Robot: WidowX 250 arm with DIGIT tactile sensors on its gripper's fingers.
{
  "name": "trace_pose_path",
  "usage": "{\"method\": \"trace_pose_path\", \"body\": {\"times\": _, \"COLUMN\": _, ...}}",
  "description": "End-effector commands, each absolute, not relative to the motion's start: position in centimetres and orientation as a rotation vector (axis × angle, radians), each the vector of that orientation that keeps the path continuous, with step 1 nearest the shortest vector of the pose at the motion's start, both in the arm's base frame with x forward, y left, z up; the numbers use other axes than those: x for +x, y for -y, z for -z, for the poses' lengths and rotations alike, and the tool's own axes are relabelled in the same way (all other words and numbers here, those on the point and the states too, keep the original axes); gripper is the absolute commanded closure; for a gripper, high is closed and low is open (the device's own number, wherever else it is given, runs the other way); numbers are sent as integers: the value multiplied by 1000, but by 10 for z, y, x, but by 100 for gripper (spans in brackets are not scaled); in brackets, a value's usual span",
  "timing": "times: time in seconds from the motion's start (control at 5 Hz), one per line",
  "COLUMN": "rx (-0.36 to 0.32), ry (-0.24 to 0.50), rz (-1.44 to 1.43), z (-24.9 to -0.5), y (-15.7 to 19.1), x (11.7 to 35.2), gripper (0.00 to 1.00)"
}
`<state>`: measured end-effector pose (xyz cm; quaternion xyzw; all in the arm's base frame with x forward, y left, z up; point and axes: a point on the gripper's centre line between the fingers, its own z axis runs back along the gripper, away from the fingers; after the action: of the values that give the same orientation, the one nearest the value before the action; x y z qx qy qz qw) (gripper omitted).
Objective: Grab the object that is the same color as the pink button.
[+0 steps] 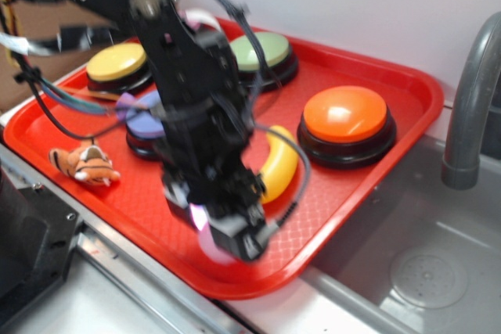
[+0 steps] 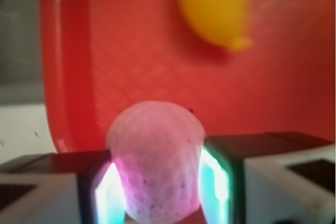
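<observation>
The wrist view more clearly shows the tool (image 2: 157, 187) pinching the pink ball (image 2: 156, 158) above the red tray (image 2: 68, 77); the exterior view shows four visible buttons, one banana (image 1: 279, 163), one toy tiger (image 1: 82, 166).

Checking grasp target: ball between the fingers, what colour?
Pink ball, clearest in the wrist view.

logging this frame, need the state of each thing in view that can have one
gripper: shut on the pink ball, low over the tray's near edge
pink ball: pinched between the gripper's two fingers
banana: lying loose on the tray, beside the arm
tiger toy: lying on the tray, untouched
orange button: upright, nothing on it
yellow button: upright, nothing on it
green button: partly hidden by the arm
red tray: flat beside the sink
</observation>
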<state>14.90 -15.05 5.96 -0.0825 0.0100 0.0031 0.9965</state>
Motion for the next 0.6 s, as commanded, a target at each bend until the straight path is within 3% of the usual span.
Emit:
{"method": "trace_pose_path", "body": {"times": 0.0, "rx": 24, "ry": -8, "rz": 41, "z": -139, "y": 83, "x": 157, "gripper": 100}}
{"method": "trace_pose_path", "body": {"times": 0.2, "rx": 90, "ry": -46, "rz": 6, "z": -145, "y": 60, "x": 154, "gripper": 100}}
{"method": "trace_pose_path", "body": {"times": 0.4, "rx": 93, "ry": -32, "rz": -41, "z": -144, "y": 30, "x": 148, "gripper": 100}}
